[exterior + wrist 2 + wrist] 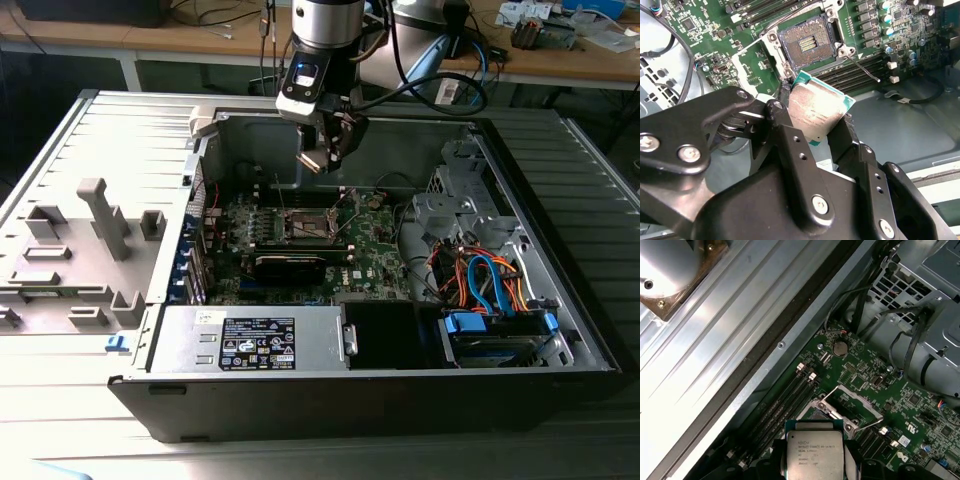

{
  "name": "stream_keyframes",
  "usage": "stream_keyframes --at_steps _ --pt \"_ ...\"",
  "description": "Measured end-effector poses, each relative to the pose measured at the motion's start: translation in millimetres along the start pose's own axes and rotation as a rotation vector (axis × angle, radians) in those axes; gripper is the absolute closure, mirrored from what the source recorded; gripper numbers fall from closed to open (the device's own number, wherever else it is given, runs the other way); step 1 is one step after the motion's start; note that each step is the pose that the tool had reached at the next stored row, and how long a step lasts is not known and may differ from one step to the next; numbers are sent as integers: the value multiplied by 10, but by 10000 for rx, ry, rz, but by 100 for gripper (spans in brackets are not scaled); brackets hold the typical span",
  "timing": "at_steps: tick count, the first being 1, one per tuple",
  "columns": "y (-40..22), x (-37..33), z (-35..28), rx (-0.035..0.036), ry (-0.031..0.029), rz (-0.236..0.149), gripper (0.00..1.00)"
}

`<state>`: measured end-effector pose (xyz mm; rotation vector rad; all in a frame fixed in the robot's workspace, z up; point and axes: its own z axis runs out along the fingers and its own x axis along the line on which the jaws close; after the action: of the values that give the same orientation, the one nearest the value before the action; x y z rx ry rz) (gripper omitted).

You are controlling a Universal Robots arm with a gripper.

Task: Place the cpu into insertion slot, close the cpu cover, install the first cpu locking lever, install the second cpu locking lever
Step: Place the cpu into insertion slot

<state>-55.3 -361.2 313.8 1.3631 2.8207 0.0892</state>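
My gripper [324, 158] hangs above the open computer case, shut on the cpu [311, 160], a small square chip with a pale metal top. In the second wrist view the cpu [817, 112] [815, 450] sits tilted between the black fingers [785, 107]. The insertion slot [809, 45] [308, 228] lies bare on the green motherboard beneath, a short way off the chip. The cpu cover [860, 401] [777, 57] stands swung open beside the slot. A thin wire locking lever [865, 70] juts out free at one corner of the socket.
A long black card [290, 265] lies just in front of the socket. The power supply [250, 340] fills the left part of the case's front. A drive cage with orange and blue cables [490, 285] is at the exterior view's right. A grey fixture plate [80, 250] lies outside the case, on the left.
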Motion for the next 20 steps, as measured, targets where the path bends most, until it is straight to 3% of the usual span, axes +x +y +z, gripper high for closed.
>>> stream_keyframes --at_steps 20 --pt "0 0 5 -7 -21 392 45"
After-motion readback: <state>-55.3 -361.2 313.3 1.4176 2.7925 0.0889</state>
